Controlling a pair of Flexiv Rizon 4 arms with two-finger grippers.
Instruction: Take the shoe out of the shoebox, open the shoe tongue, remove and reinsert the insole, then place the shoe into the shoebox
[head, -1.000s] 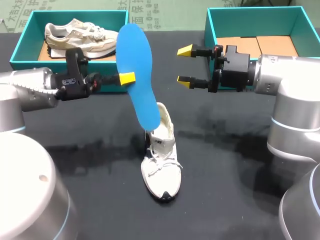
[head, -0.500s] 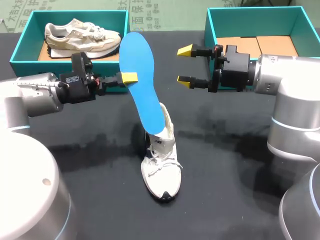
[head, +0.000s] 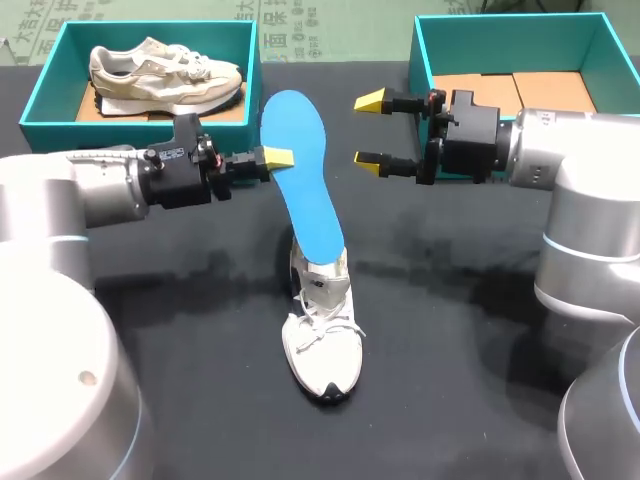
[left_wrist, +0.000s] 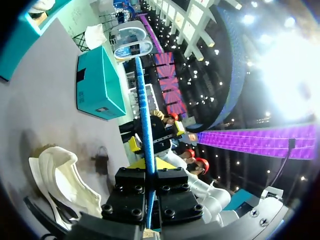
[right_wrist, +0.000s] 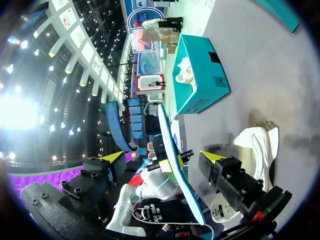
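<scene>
Left fingers (head: 277, 157) clamp the insole (head: 303, 190), its lower end in view over the shoe's opening; right fingers (head: 372, 100) wide.

A black bench (head: 470, 340) filled the head view from near edge to far, its surface matte with a faint sheen. Soft dark shadows lay across its middle and toward the left. In both wrist views the same surface looked pale grey, with one dark shadow patch.
</scene>
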